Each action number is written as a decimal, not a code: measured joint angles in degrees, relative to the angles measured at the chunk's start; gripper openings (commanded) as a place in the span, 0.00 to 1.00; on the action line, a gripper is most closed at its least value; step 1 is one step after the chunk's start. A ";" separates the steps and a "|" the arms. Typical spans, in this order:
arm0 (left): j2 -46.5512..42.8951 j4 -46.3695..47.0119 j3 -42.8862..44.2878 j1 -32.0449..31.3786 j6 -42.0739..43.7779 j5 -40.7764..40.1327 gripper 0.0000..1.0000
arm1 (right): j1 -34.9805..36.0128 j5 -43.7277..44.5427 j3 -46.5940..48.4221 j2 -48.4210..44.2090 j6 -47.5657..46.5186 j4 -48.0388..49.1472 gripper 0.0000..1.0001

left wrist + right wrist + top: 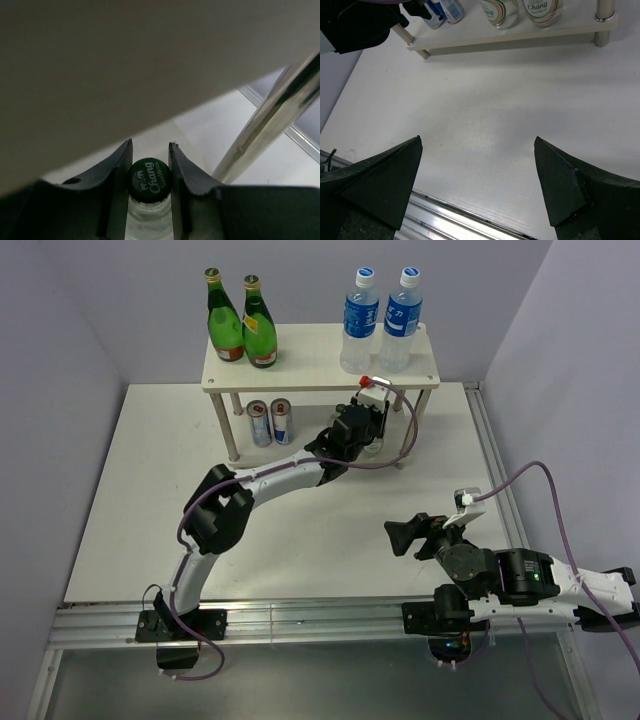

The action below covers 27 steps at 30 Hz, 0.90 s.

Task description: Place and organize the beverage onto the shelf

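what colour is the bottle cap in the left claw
The cap is dark green with white Chang lettering, best seen in the left wrist view.

A robotics lab bench is shown: a white table (300, 560) is enclosed by plain pale walls (60, 330), and robot arms (275, 480) are bolted to aluminium rails (320, 625).

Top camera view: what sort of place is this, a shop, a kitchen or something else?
Probably a robotics lab test cell: a left arm and a right arm bolted to an aluminium rail, a white table boxed in by plain walls, and a lone small shelf.
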 measured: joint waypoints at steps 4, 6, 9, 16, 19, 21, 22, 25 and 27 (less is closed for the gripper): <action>1.60 1.05 2.10 0.00 0.00 -0.13 0.06 | 1.31 0.72 0.00 0.00 1.05 -0.72 1.00; 1.88 1.20 2.49 0.00 0.02 -0.15 0.26 | 1.60 0.85 0.02 0.00 1.36 -1.07 1.00; 1.90 1.49 2.38 0.02 0.11 -0.20 0.48 | 1.79 1.05 0.04 0.00 1.62 -1.46 1.00; 1.88 6.49 0.98 0.61 0.94 -1.16 0.73 | 1.79 1.68 0.09 0.00 1.99 -1.95 1.00; 1.86 7.82 -0.07 0.83 1.18 -1.51 0.84 | 1.79 1.73 0.09 0.00 2.05 -2.14 1.00; 1.57 8.28 -0.83 0.76 1.22 -1.66 0.89 | 1.79 1.79 0.09 0.00 2.19 -2.27 1.00; 1.18 8.28 -1.55 0.70 1.36 -1.77 0.98 | 1.79 1.84 0.09 0.00 2.25 -2.29 1.00; -1.16 8.17 -5.03 0.20 1.40 -2.34 0.99 | 1.81 1.88 0.09 0.04 2.56 -2.45 1.00; -3.58 7.91 -7.78 -0.13 1.40 -2.64 0.99 | 1.81 1.92 0.09 0.15 2.69 -2.54 1.00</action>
